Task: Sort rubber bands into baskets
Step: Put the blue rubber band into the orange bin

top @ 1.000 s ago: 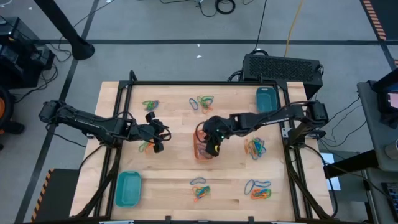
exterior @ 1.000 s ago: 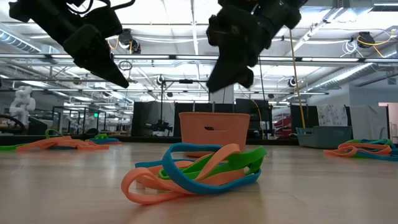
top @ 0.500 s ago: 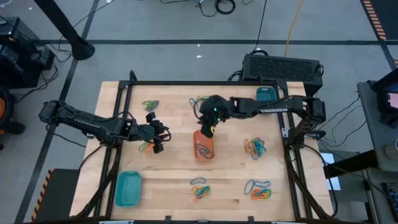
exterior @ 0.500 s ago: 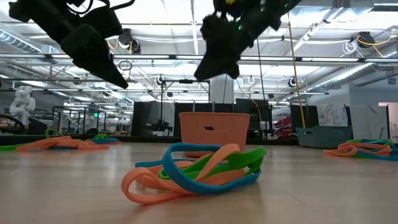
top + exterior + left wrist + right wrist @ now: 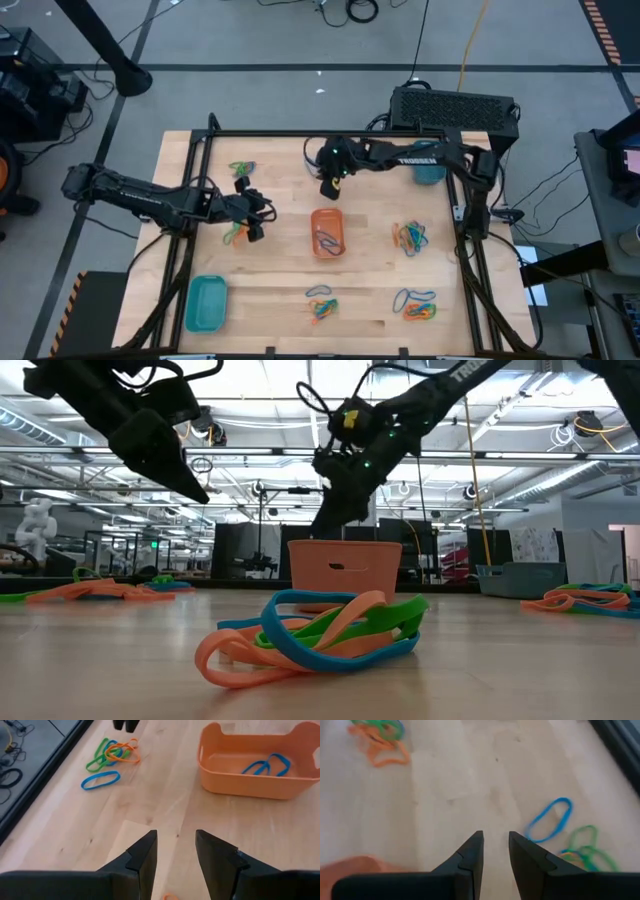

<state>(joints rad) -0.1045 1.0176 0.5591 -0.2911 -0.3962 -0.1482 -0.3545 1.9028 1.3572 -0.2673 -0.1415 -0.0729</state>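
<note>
Orange basket (image 5: 327, 231) sits mid-table, a few rubber bands already lying in it (blue ones show through the left wrist view), so the centre position likely serves both arms as a shared drop point. One teal basket (image 5: 207, 302) at the near-left corner of the table (image 5: 280, 200); a second teal basket (image 5: 428, 160) at the far right, partly under the right arm. Loose clusters of rubber bands remain: far-left cluster (image 5: 241, 168), far-centre cluster (image 5: 325, 163), right cluster (image 5: 410, 236), near-centre cluster (image 5: 321, 304), near-right cluster (image 5: 416, 304). Right gripper (image 5: 331, 180) hovers above the far-centre cluster, fingers parted to a narrow gap with nothing between them, a blue band (image 5: 551, 818) just ahead on the wood; probably lined up for a pick. Left gripper (image 5: 250, 222) hangs well above a small bunch of bands (image 5: 234, 235) left of the orange basket, fingers moderately apart and empty, apparently poised over that bunch. Sorting looks early: most bands still lie on the table.
</note>
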